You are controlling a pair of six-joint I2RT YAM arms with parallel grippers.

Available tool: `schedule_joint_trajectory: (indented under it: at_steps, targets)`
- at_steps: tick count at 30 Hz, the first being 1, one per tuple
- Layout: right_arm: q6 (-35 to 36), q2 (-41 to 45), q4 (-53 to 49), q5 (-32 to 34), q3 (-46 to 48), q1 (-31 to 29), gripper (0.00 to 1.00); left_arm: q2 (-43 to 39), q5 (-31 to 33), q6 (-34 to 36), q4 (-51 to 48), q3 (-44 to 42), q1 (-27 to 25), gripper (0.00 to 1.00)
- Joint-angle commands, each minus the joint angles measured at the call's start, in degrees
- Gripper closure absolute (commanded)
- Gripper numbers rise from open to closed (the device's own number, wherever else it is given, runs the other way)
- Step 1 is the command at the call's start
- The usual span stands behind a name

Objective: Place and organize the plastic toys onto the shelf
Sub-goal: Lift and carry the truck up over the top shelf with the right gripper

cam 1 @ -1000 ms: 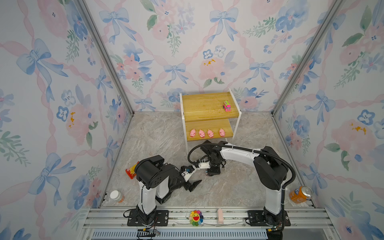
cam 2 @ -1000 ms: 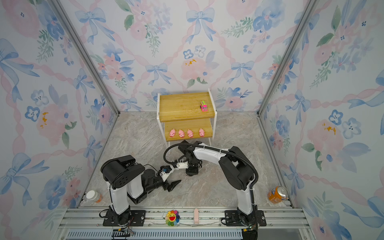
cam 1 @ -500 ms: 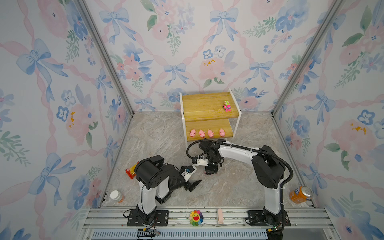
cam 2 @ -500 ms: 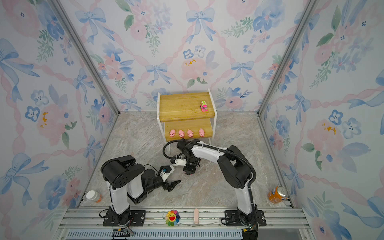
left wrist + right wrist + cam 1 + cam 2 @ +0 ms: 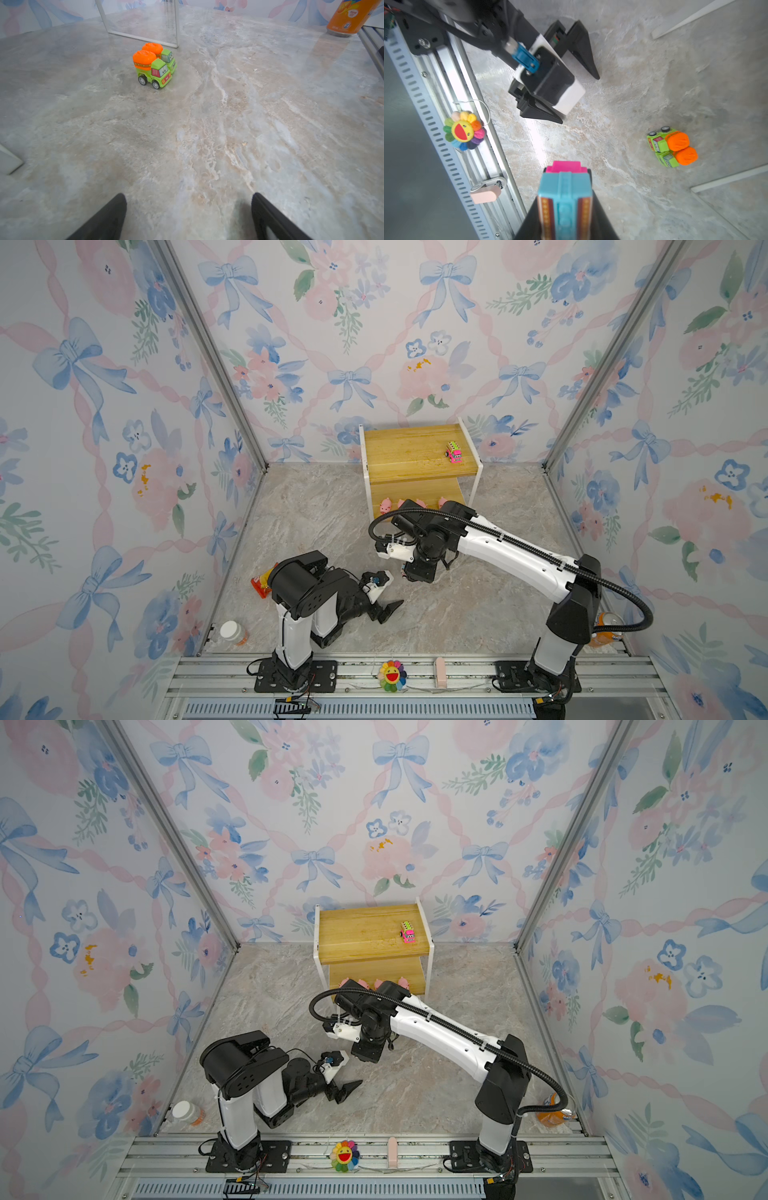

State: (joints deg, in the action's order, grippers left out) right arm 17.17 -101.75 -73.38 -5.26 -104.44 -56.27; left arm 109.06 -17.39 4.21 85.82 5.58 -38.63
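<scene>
A light-blue and pink truck point(image 5: 564, 197) with striped sides is clamped tight in the right claw point(image 5: 566, 174), which is pointed down at the floor. The left claw point(image 5: 188, 209) is spread wide and empty, set low over the same surface. Both are placed over a grey-beige marbled tabletop point(image 5: 249, 124). It is walled on three sides by wallpaper point(image 5: 374, 323) printed with blue bows and pink flowers, and edged at the front by a metal rail point(image 5: 357, 674). Two green trucks point(image 5: 154, 68) with orange tops are stood side by side, touching, on the marble. They are found ahead of the left claw and well apart from it, near a white leg of the shelf point(image 5: 411, 448). From the right claw they are likewise well apart. A pink truck point(image 5: 454, 452) is set on the shelf's top board. Pink pigs point(image 5: 385, 505) are lined along the lower board, partly hidden by the right arm point(image 5: 519, 560).
</scene>
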Motion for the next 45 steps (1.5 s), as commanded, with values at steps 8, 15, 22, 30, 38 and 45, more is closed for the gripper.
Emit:
schedule_joint_trajectory:
  at_steps: [8, 15, 22, 30, 38, 45]
  targets:
    - [-6.99, -4.02, -19.97, 8.3, -30.35, -0.72, 0.83, -2.84, -1.16, -0.67, -2.61, -0.31, 0.22, 0.06]
    - [-12.54, -8.15, -16.47, 16.68, -44.66, 3.58, 0.82, -3.64, -2.05, -0.88, -4.06, 0.96, 0.17, 0.06]
    - [-20.45, -3.5, -0.54, 20.73, -38.63, 11.14, 0.87, -4.77, -2.39, -0.93, -5.19, 1.81, 0.16, 0.06]
    - [-23.93, 1.79, 12.22, 20.99, -31.54, 17.42, 0.85, -6.57, -2.78, -0.68, -7.56, 3.2, 0.17, 0.06]
    - [-25.93, -1.91, 13.09, 19.89, -34.21, 19.18, 0.82, -6.92, -3.05, -0.56, -9.69, 4.58, 0.16, 0.06]
    - [-27.27, -4.55, 12.75, 20.99, -35.34, 19.18, 0.78, -7.31, -3.1, -0.47, -10.76, 4.84, 0.22, 0.06]
